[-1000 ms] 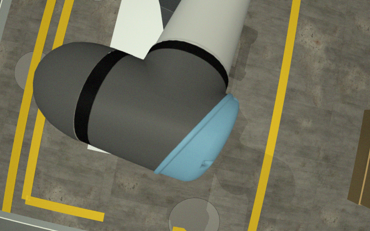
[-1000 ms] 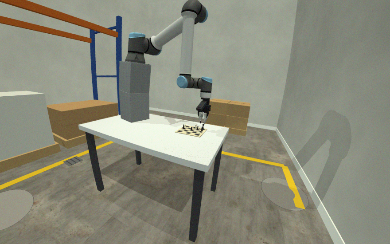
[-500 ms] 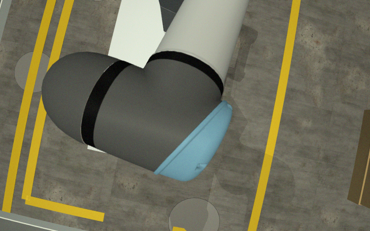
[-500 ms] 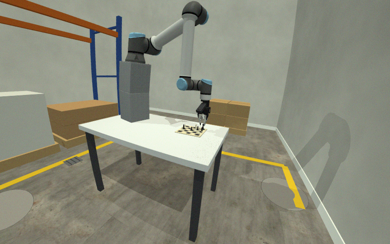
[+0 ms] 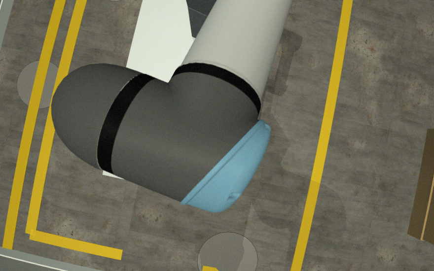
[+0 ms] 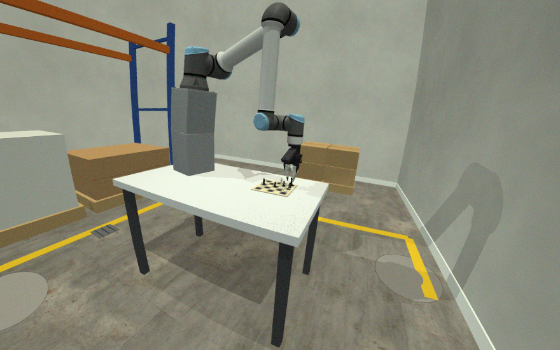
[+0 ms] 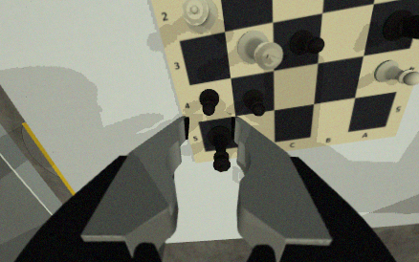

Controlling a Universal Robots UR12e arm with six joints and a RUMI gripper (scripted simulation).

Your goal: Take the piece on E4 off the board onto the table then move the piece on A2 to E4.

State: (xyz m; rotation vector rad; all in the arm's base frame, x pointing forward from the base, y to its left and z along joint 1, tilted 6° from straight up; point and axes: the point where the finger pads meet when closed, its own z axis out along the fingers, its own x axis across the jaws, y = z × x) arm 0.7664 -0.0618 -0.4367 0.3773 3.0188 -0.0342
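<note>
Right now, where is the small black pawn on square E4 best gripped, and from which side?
Probably at its round head and neck, from straight above: the black pawn stands upright, and the black piece on D4 and the black piece on E5 crowd two sides. The gripper, open and empty, should descend narrow.

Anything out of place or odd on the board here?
No piece looks toppled. Oddly, the open claw frames the black piece on E5, not the E4 piece next to it.
</note>
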